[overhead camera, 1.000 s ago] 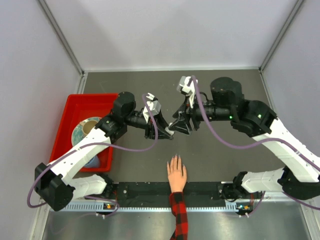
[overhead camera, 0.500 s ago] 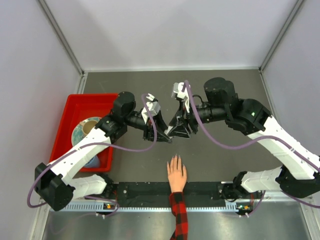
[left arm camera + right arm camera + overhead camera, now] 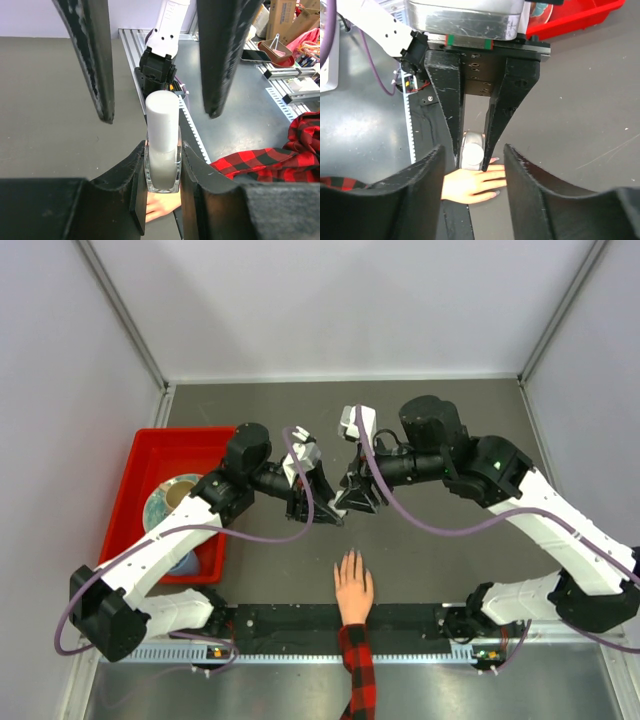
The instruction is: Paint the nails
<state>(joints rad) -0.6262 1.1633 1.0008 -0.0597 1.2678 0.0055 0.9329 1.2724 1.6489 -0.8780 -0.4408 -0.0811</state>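
The left pincer point(image 3: 330, 510) is closed on a small clear glass bottle point(image 3: 162, 172). Its two dark fingers point(image 3: 137, 175) press the flat glass sides, and the white cap point(image 3: 162, 117) sticks out past their tips. The bottle sits straight in the grip, not tilted.

The right pincer point(image 3: 350, 500) faces the left one tip to tip above the dark surface point(image 3: 450, 550). Its jaws are parted and hold nothing. In the left wrist view one of its fingers point(image 3: 95, 55) stands on each side of the cap, with a gap between each finger and the cap. In the right wrist view the cap shows end-on, centred between that pincer's own fingertips.

A human hand point(image 3: 353, 590) in a red-and-black plaid sleeve point(image 3: 358, 670) lies palm down on the surface. It is on the arm-base side of both pincers and apart from them, with its fingers stretched toward the meeting tips. The nails point(image 3: 350, 557) are at those fingertips, the part of the hand nearest the pincers. Neither pincer touches them, and they look pale grey.

A red bin point(image 3: 150, 445) sits well off to the outer side of the left pincer, behind that arm's elbow.
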